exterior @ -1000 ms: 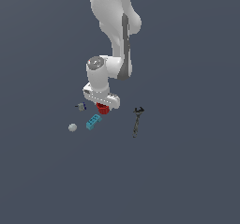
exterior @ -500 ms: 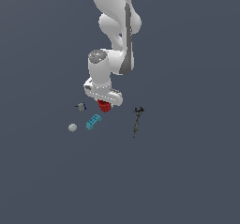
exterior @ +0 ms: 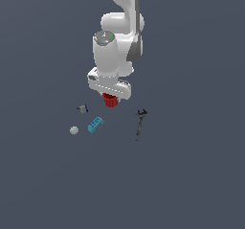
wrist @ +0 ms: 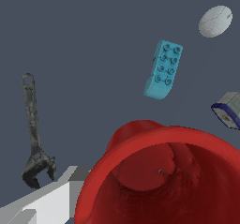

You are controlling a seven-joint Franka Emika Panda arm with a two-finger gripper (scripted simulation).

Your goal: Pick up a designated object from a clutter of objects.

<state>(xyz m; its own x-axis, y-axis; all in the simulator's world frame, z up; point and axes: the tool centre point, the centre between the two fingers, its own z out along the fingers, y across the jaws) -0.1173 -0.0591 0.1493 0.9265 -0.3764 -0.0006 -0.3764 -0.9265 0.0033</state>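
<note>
smooth matt red plastic-looking cup (wrist: 164, 176), studded light-blue plastic brick (wrist: 162, 69), dull mottled dark metal wrench (wrist: 33, 134), pale matt ball (wrist: 215, 21)

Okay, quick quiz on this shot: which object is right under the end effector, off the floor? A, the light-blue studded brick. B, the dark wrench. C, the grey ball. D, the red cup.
D: the red cup sits tight beneath the end effector and fills the wrist view, while the brick, ball and wrench lie apart on the floor.
</note>
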